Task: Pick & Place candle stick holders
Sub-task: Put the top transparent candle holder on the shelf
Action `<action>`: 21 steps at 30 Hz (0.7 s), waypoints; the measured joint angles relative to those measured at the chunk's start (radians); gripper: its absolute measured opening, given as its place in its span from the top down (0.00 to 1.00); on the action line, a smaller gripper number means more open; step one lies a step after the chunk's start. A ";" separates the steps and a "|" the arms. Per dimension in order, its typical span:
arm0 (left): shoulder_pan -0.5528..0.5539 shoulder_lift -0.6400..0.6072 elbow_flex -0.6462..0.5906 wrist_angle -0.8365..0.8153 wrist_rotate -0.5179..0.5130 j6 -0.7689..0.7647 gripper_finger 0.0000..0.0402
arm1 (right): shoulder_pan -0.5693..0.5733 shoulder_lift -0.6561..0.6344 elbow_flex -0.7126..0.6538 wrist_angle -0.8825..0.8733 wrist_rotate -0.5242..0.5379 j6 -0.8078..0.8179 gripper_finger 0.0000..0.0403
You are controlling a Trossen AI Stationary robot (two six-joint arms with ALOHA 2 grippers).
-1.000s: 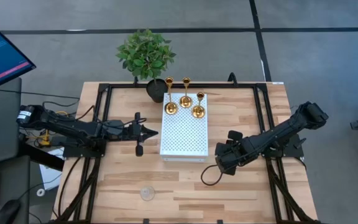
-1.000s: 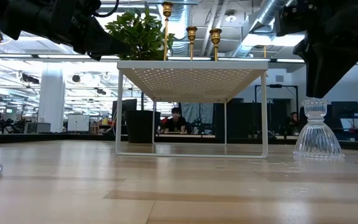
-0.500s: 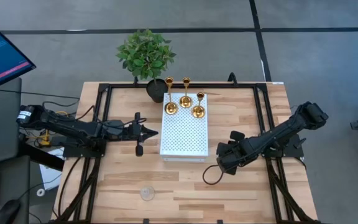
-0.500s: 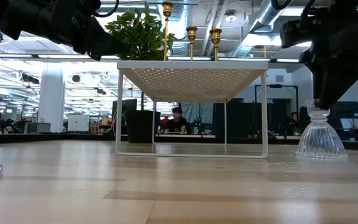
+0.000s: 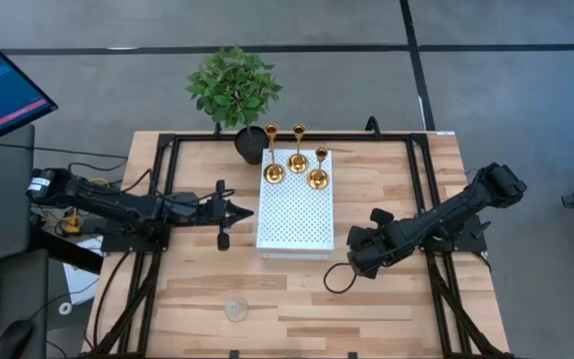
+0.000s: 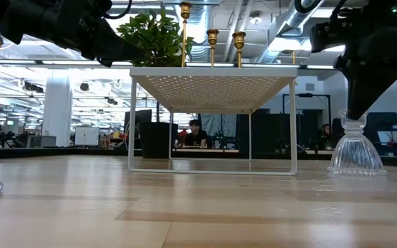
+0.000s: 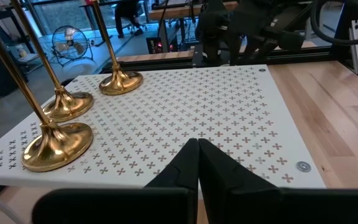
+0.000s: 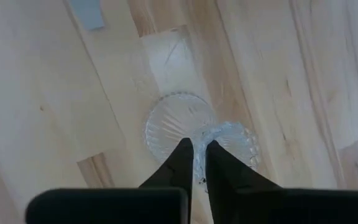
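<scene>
Three gold candle stick holders [image 5: 297, 165] stand by their round bases on the far end of the white perforated board [image 5: 295, 219]. A clear glass holder [image 6: 355, 148] stands on the table right of the board, with my right gripper [image 8: 196, 163] shut on its top from above. A second glass holder [image 5: 235, 309] stands near the table's front edge. My left gripper [image 5: 250, 210] hovers shut at the board's left side, holding nothing. My right gripper pinches the beaded rim of the glass holder's top cup [image 8: 199, 149] between its two fingers, which stand almost together. The fingers come from above, pointing down. The holder stands upright with its flared base [image 6: 355, 164] on the table.
A green plant in a black pot [image 5: 235, 95] stands at the board's far left corner. Black rails [image 5: 157, 199] run along the table's left, right and far sides. Bare wood lies between the board and the table's near edge.
My right gripper has come down a little onto the top of the glass holder and shut on it. The holder still stands on the table.
</scene>
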 joint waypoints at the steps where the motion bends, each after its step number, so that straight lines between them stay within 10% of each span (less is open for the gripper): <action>1: 0.000 0.000 0.000 0.000 0.000 0.000 0.98 | 0.000 -0.001 0.000 -0.002 0.004 0.000 0.97; 21: 0.000 0.000 0.000 0.000 0.000 0.000 0.98 | 0.002 -0.059 0.205 -0.287 0.059 0.054 1.00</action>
